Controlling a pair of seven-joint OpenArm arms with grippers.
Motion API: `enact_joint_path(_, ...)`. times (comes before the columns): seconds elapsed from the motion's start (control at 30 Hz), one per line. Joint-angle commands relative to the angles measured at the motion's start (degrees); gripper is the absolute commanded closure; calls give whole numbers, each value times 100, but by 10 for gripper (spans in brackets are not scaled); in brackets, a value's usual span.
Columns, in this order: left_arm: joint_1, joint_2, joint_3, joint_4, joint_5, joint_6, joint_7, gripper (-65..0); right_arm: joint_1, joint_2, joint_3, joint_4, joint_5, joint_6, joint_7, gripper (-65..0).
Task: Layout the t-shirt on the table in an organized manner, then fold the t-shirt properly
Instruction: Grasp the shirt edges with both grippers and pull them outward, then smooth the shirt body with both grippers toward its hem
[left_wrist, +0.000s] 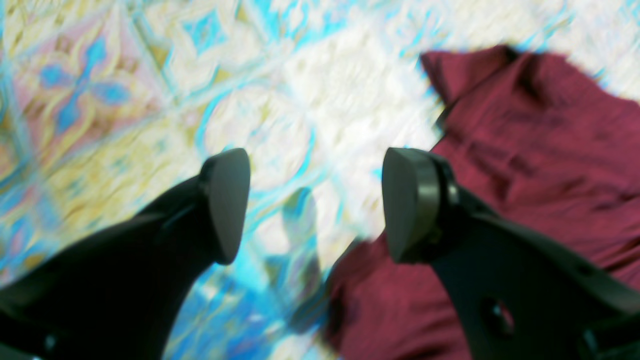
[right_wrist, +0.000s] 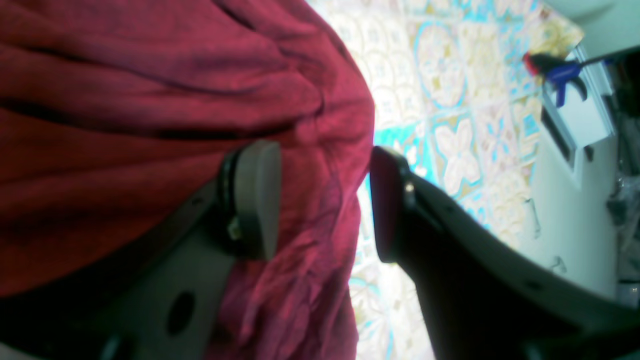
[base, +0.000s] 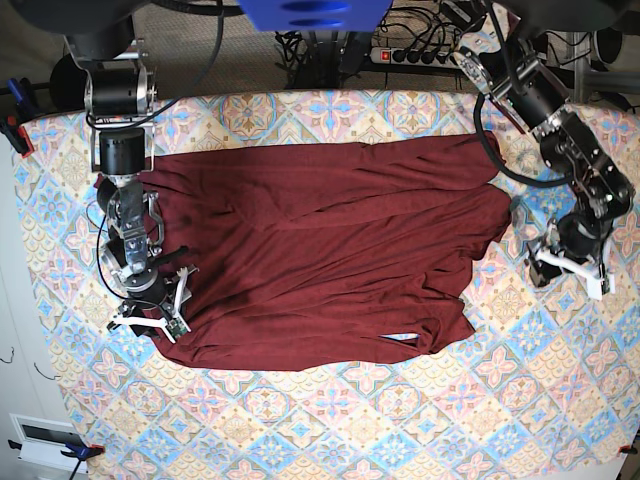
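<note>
With its two pads standing well apart and nothing between them, the left end effector hangs over bare patterned cloth just beside the edge of the t-shirt; in its wrist view the maroon fabric lies only under the right-hand pad, so it grips nothing. The right end effector is likewise parted, its pads straddling the shirt's rumpled border, one pad over the cloth and the other over the tabletop; no fold is pinched between them. The placing reads as deliberate: each end effector sits at one side edge of the garment, the natural spots for tugging it taut sideways.

The shirt itself lies spread across the middle of the tabletop, broad and mostly flat, though long creases run across it and its outline is uneven, with a bulge toward the left arm's side and a lower corner tucked near a pale tag. That suggests the laying-out is nearly done and folding not begun. A blue and red clamp grips the far table edge, probably pinning the cover.
</note>
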Motion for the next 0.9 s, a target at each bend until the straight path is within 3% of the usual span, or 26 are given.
enact_joint_path(0.0,-258,-47,62,-145,-22,-18,-71,-409,95,67,30,222,21,-67,106,-279)
enact_joint_path(0.27,-838,-29,580,-1586,-83,-18,-158,-409,-451,67,30,899,30,-67,106,-278)
enact_joint_path(0.4,-838,147,1371,-1727,-22,-18,-818,-409,-662,67,30,1242,30,-67,106,-278)
enact_joint_path(0.57,-979,226,2259,-2360,-31,-18,-1161,-409,-899,67,12,1550,30,-58,106,-278)
enact_joint_path(0.7,-1137,226,2488,-3063,-40,-18,-1512,-402,-1004,67,12,1708,30,-58,106,-278)
enact_joint_path(0.8,-1243,226,2497,-3485,-31,-18,-1767,-319,-1040,67,12,1708,30,-58,106,-278)
enact_joint_path(0.87,-1269,208,2506,-3740,-31,-18,-1890,-208,-1040,67,4,1708,30,-58,106,-278)
